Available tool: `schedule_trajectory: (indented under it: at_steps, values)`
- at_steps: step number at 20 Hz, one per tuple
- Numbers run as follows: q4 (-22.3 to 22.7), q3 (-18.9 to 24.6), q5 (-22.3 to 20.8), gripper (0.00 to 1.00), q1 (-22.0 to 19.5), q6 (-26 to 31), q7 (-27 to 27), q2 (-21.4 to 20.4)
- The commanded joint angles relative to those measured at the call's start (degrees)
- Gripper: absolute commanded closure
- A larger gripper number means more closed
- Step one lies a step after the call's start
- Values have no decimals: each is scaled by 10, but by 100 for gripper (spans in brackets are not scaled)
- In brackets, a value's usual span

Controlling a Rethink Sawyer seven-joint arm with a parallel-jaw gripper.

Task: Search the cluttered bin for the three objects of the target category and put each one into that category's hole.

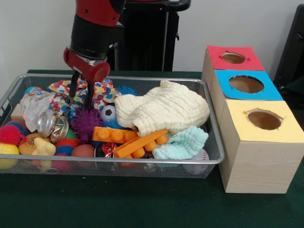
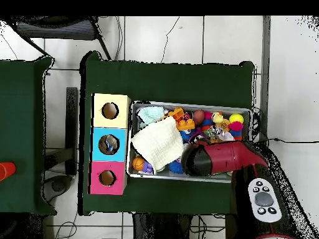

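The wire-mesh bin [image 1: 142, 160] is packed with toys and cloths; it also shows in the overhead view [image 2: 199, 104]. My gripper [image 1: 81, 95] hangs over the bin's back left. Its fingers [image 1: 89, 95] are open and dip onto the white patterned cloth [image 1: 97, 89]. A whitish wrinkly piece of see-through plastic [image 1: 37, 105] lies to the left of the gripper, apart from it. I see other plastic pieces. The light-blue hole [image 1: 246, 84] is the middle of the three boxes to the right of the bin, but to its left in the overhead view [image 2: 108, 144]. In the overhead view the arm hides the gripper.
A big cream cloth [image 1: 164, 109] covers the bin's right part, with a mint cloth [image 1: 183, 142] and orange bricks [image 1: 137, 142] in front of it. A silver can [image 1: 47, 122], a purple spiky ball [image 1: 85, 122] and a small soccer ball [image 1: 108, 113] lie near the gripper. The red hole [image 1: 233, 57] and the yellow hole [image 1: 264, 119] flank the blue one.
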Motion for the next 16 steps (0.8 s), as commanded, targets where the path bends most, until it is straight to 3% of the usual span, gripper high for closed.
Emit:
schedule_trajectory:
  at_steps: [1,16]
  values:
    - [-45,37,-52,0,-38,29,-136,97]
    - [-40,68,-45,0,-72,37,-152,143]
